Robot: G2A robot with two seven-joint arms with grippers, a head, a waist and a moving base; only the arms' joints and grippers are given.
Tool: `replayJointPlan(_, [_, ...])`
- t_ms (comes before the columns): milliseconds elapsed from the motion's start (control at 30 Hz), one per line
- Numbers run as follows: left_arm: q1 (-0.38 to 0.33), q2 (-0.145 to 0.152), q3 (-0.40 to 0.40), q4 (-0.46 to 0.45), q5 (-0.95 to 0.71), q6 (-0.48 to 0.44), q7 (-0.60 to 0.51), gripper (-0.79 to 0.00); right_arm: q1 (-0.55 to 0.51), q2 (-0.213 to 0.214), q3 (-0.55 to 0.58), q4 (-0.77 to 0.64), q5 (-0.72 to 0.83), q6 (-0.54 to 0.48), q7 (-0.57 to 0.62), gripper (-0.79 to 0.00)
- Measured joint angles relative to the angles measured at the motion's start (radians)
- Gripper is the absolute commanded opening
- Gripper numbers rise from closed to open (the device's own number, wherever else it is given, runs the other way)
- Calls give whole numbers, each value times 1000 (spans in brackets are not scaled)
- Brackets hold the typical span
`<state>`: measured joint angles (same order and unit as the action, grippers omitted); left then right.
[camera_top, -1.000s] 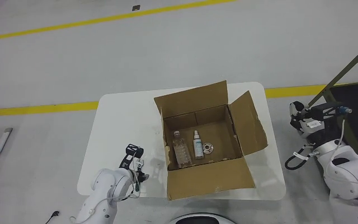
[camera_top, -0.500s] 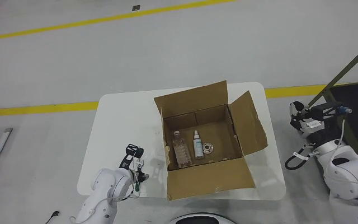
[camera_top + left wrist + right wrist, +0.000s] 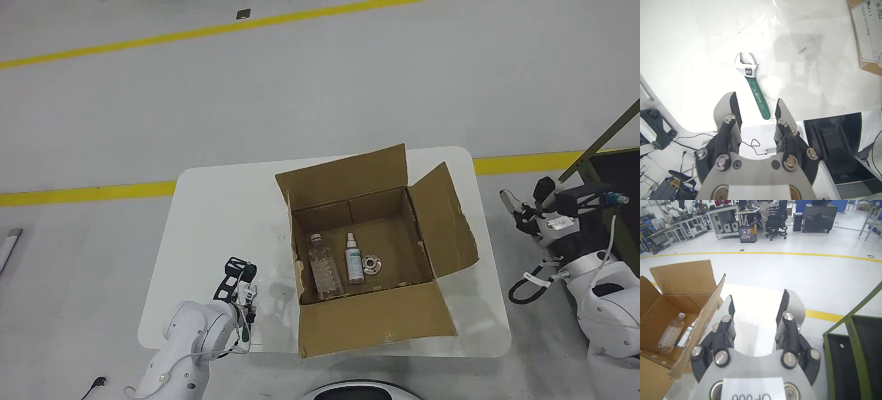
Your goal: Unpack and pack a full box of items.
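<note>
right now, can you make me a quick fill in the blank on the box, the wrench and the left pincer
1. The wrench on the table has a ____ handle.
2. It lies ____ the box, not in it.
3. The left pincer above the wrench is ____, holding nothing.
4. The box holds ____ things: a clear bottle, a spray bottle and a small round part.

Missing words: green; outside; open; three.

one box, two bottles, one wrench, one ring.
</note>
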<state>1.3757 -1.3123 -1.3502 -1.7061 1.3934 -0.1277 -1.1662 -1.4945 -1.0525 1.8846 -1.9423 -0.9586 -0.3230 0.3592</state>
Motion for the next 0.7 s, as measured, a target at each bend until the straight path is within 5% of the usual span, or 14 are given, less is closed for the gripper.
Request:
replayJointPlan(233, [0, 0, 0, 0, 0, 0, 0, 0, -3, -1, -4, 13, -15, 2, -50, -9])
replayJointPlan(267, [0, 0, 0, 0, 0, 0, 0, 0, -5, -1, -6, 15, -26, 2, -62, -474])
replayJointPlan(300, [0, 0, 0, 0, 0, 0, 0, 0, -9, -2, -9, 17, -40, 5, -80, -579])
replayJointPlan(333, [0, 0, 0, 1, 0, 0, 1, 0, -13, -2, -12, 19, -47, 8, -93, -763])
replayJointPlan(700, [20, 3, -20, 12, -65, 22, 33, 0, -9, -4, -16, 51, -75, 19, -130, -785])
